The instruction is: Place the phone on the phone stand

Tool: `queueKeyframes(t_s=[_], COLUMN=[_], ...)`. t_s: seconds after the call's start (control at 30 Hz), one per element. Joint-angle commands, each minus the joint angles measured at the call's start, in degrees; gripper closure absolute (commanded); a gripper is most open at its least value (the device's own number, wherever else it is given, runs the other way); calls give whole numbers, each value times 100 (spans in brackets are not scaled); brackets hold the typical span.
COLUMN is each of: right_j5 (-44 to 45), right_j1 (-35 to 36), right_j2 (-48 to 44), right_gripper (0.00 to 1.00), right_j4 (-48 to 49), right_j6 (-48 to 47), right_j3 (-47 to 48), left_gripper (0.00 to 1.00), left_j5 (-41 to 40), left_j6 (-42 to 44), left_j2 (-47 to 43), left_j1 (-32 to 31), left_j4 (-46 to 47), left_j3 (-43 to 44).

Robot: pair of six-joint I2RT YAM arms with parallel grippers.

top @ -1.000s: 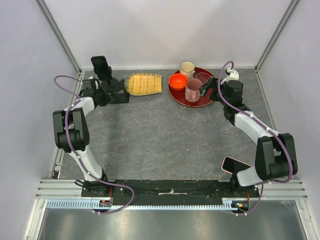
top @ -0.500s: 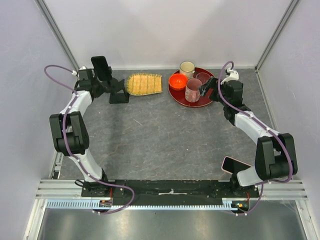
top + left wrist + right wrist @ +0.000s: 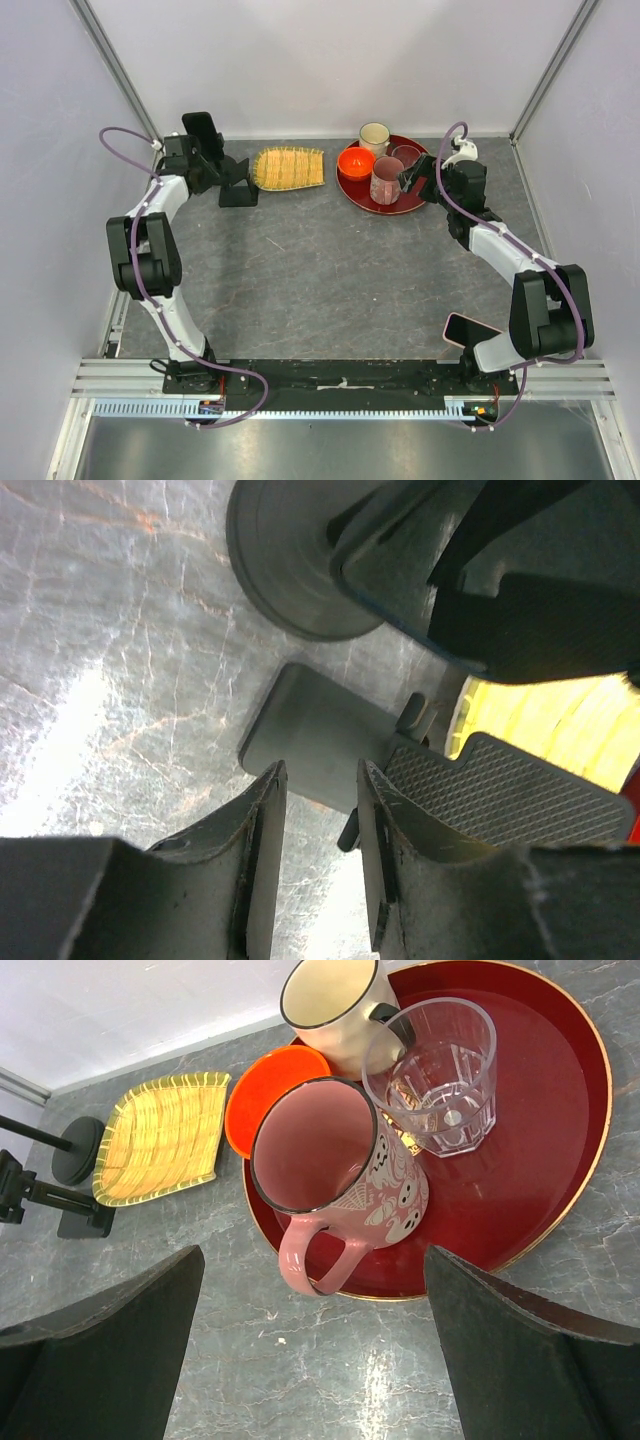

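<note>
Grey table (image 3: 320,270), far-left corner: no phone yet on the phone stand (image 3: 285,570). Left gripper (image 3: 320,770) sits just beside it, fingers narrowly apart, holding nothing. Right gripper (image 3: 312,1260) is spread wide, empty, by the tray (image 3: 560,1160). Not done — phone still to be picked up and placed.

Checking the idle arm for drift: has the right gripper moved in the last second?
No. The right gripper stays at the right edge of the red tray in the overhead view.

Red tray (image 3: 545,1175), pink mug (image 3: 345,1195), bamboo plate (image 3: 160,1135)
</note>
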Motion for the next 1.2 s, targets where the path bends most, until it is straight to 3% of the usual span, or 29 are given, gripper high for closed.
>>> queueKeyframes(t_s=[0.0, 0.47, 0.67, 0.83, 0.97, 1.03, 1.07, 1.1, 1.13, 1.17], right_j5=[-57, -109, -144, -144, -206, -232, -224, -223, -232, -241], right_j1=[-19, -36, -36, -54, -63, -63, -63, -63, -63, -63], right_j2=[44, 97, 132, 114, 149, 149, 149, 141, 132, 123], right_gripper=[2, 2, 2, 2, 2, 2, 2, 2, 2, 2], right_j4=[287, 331, 357, 357, 401, 401, 401, 401, 401, 401], right_j6=[66, 110, 145, 136, 180, 189, 180, 172, 163, 154], right_j3=[156, 147, 147, 130, 138, 138, 130, 130, 130, 121], left_gripper=[59, 61, 61, 59, 57, 49, 34, 18, 8, 6], left_j5=[-25, -34, 633, 608, 546, 554, 833, 1732, 1889, 1830], left_j6=[105, -34, -457, -589, -389, -151, 503, 1014, 1480, 2068], left_j2=[-126, -634, -969, -1706, -2137, -2444, -2542, -2595, -2604, -2413], left_j1=[-129, -402, -578, -578, -578, -587, -578, -587, -743, -771], left_j4=[189, 66, 119, 154, -57, 47, 483, 688, 672, 498], left_j3=[-236, -816, -1282, -1826, -1766, -1757, -1783, -1792, -1592, -1373])
